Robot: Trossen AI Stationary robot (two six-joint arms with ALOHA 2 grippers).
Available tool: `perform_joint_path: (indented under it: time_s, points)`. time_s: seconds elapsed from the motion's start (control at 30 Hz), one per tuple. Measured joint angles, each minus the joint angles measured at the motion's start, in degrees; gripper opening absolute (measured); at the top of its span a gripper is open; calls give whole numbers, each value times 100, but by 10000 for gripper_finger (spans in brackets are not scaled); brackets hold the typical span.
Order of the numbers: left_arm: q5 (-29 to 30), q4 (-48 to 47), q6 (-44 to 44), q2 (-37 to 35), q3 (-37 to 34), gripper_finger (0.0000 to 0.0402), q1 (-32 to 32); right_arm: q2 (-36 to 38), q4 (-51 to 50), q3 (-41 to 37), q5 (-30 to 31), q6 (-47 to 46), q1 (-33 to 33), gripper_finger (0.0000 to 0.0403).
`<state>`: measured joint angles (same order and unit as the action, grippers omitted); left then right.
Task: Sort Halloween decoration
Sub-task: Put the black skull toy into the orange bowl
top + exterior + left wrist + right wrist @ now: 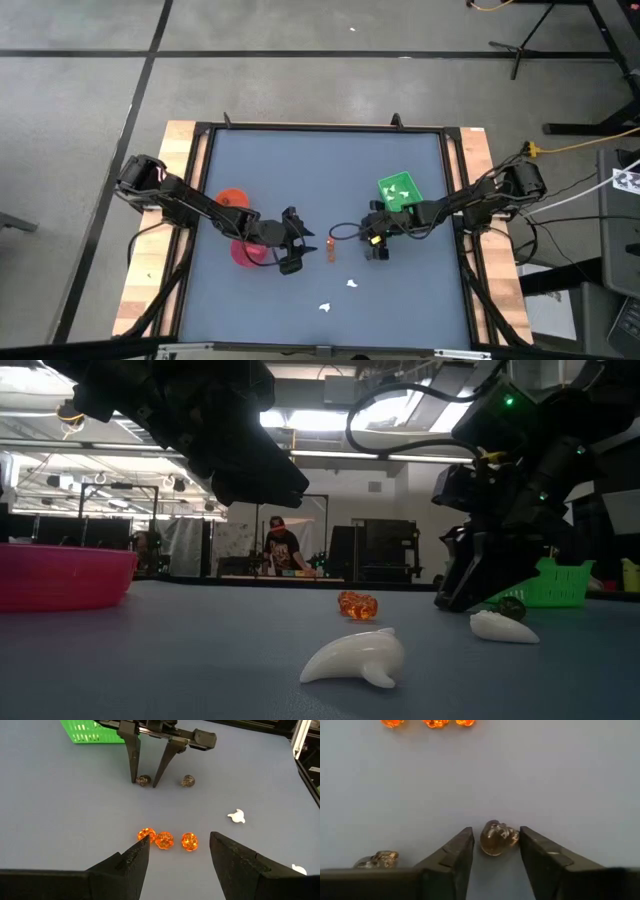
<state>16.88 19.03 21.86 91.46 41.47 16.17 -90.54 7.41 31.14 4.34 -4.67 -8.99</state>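
Observation:
A dark roundish decoration piece lies on the blue table between the fingers of my right gripper, which is open and reaches down to the table. A second dark piece lies just beside it. Three orange pieces sit in a row on the table in front of my left gripper, which hangs open above the table and touches nothing. White pieces lie nearer the front edge. My right gripper comes at the dark piece slanting down from the table's right, one finger on each side. One finger lies against the piece's side. A narrow gap shows at the other finger. The piece rests on the table.
A green square tray holding white pieces stands behind the right arm. A pink bowl and an orange bowl sit under and beside the left arm. A person stands in the room beyond the table.

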Motion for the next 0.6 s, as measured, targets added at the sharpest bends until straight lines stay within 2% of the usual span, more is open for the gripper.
perform_joint_path:
  time_s: [0.27,0.6]
  points:
    - [-2,-6,-1,2,0,191,0,-5,30,-4,-28,0,-4,97]
    - [-2,-7,-5,2,0,191,0,-7,34,-9,-14,0,-4,93]
